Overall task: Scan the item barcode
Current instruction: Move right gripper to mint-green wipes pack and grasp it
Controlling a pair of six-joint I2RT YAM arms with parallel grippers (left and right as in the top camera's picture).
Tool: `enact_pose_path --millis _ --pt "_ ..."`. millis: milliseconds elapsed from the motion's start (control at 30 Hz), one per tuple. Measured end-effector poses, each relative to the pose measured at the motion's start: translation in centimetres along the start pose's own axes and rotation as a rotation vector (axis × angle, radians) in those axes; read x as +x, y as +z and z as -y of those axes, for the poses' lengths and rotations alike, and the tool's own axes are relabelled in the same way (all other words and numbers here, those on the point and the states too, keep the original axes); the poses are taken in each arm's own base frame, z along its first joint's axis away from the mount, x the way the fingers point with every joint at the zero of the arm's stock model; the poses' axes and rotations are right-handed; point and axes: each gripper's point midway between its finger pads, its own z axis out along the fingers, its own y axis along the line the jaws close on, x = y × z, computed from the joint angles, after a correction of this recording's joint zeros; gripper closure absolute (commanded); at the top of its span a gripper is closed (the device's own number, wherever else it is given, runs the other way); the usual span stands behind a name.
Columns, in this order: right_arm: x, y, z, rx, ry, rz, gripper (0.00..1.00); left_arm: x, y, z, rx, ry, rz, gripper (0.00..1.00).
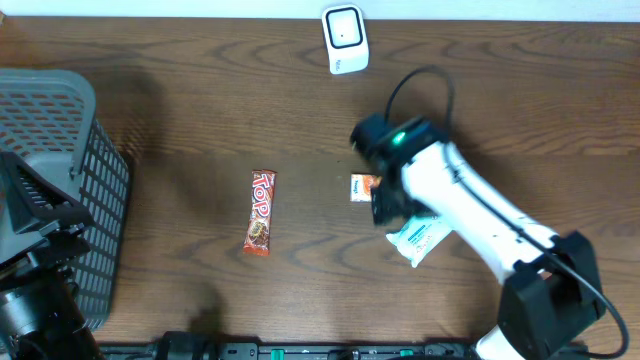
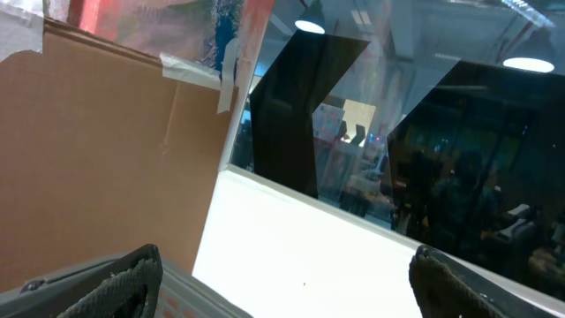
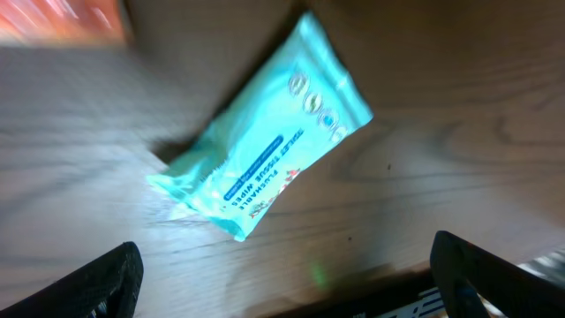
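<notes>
White right arm (image 1: 470, 205) above teal packet (image 3: 265, 168)

Office-like lab: ceiling lights (image 2: 530, 64), taped cardboard (image 2: 97, 159), wood table (image 1: 200, 120).

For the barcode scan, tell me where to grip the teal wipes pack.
Probably grip the wipes pack across its narrow middle, from above: it lies flat and diagonal on the table, so turn the open right gripper to span its short width.
</notes>
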Motion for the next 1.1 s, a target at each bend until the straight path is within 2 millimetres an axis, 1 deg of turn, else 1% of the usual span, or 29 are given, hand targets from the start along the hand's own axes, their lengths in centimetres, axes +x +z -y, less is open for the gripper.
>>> enact_pose_path --millis 100,200,433,533,833,933,1000,1033,1100 --pt "1.5 1.8 -0.7 0.049 -0.034 0.002 0.01 0.0 0.0 0.0 0.002 0.000 0.000 0.10" --pt "2.1 2.7 -1.5 0.076 -0.064 0.032 0.01 0.0 0.0 0.0 0.002 0.000 0.000 0.10" --pt "1.6 2.9 -2.8 0.089 -0.109 0.121 0.01 0.0 0.0 0.0 0.002 -0.001 0.001 0.10" --pt "1.4 3.4 -3.4 0.080 -0.124 0.146 0.02 -0.2 -0.2 0.0 0.004 -0.003 0.005 0.10" --pt "2.4 5.9 -3.3 0.114 -0.160 0.127 0.09 -2.2 -2.6 -1.2 0.013 -0.042 0.070 0.10" --pt "2.7 6.8 -3.3 0.134 -0.170 0.105 0.10 -2.5 -3.0 -1.4 0.014 -0.048 0.080 0.10" --pt "2.9 7.4 -3.3 0.151 -0.181 0.088 0.12 -2.5 -3.1 -1.4 0.015 -0.049 0.082 0.10" --pt "2.9 7.5 -3.2 0.161 -0.185 0.085 0.14 -2.5 -3.2 -1.5 0.015 -0.049 0.082 0.10" --pt "2.8 7.6 -3.2 0.170 -0.195 0.086 0.27 -2.5 -3.2 -1.5 0.015 -0.049 0.082 0.10"
